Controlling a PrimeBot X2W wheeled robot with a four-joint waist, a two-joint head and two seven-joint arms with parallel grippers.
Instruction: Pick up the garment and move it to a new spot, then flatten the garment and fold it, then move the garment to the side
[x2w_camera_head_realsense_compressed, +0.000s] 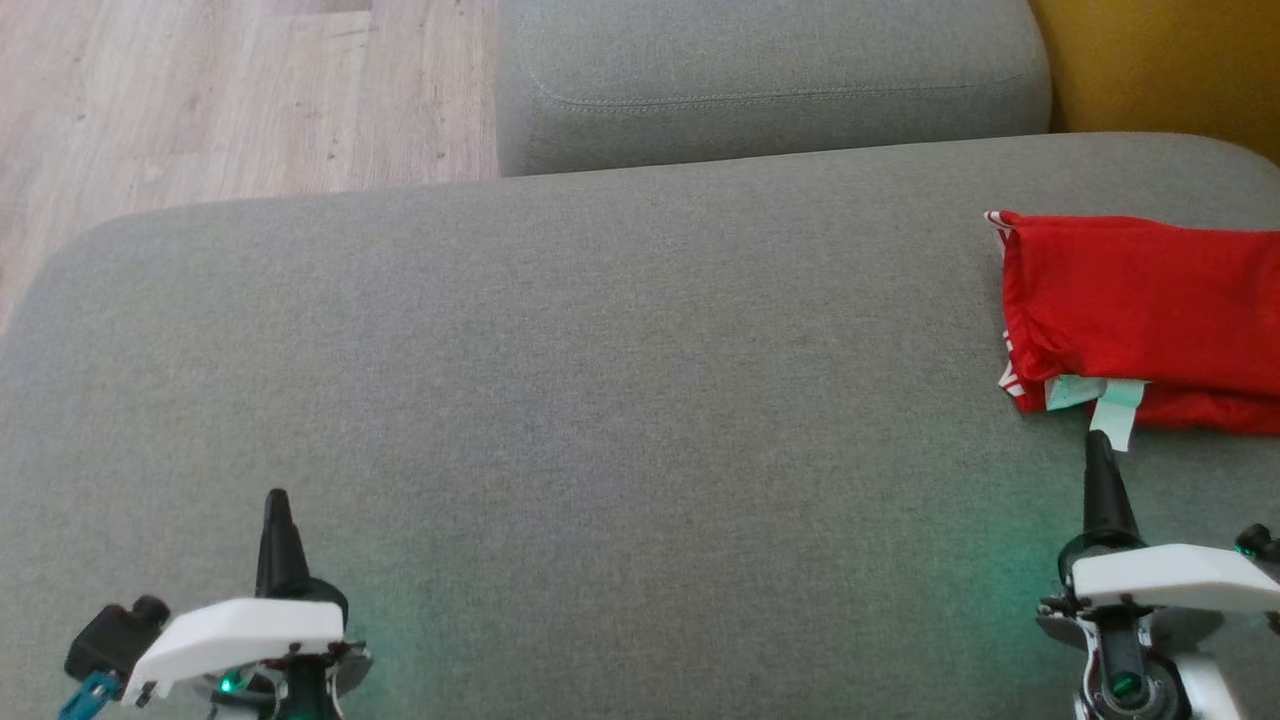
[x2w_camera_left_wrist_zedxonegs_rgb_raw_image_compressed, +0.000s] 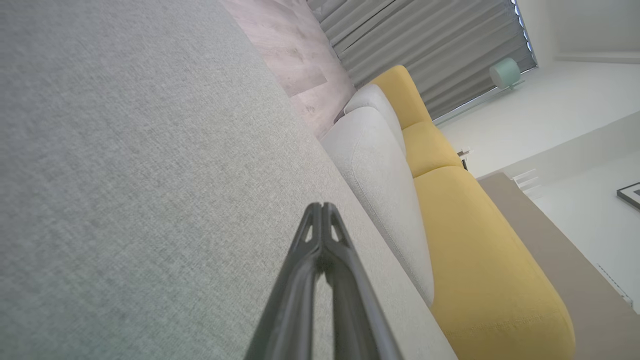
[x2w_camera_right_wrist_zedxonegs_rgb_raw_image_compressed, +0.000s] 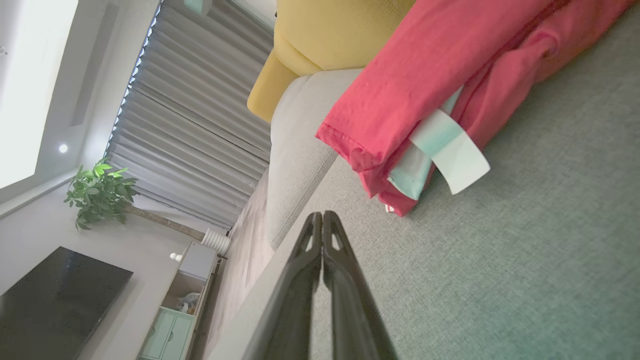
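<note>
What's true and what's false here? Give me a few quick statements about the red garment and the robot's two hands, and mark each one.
1. The red garment lies folded at the right side of the grey cushion. True.
2. The right hand is clamped on the garment. False: it is shut on nothing, its tip close to the pale tag but apart from the cloth.
3. The left hand is shut, over bare cushion. True.
4. The garment is spread out flat in the middle of the cushion. False: it is folded and lies off to the right.
</note>
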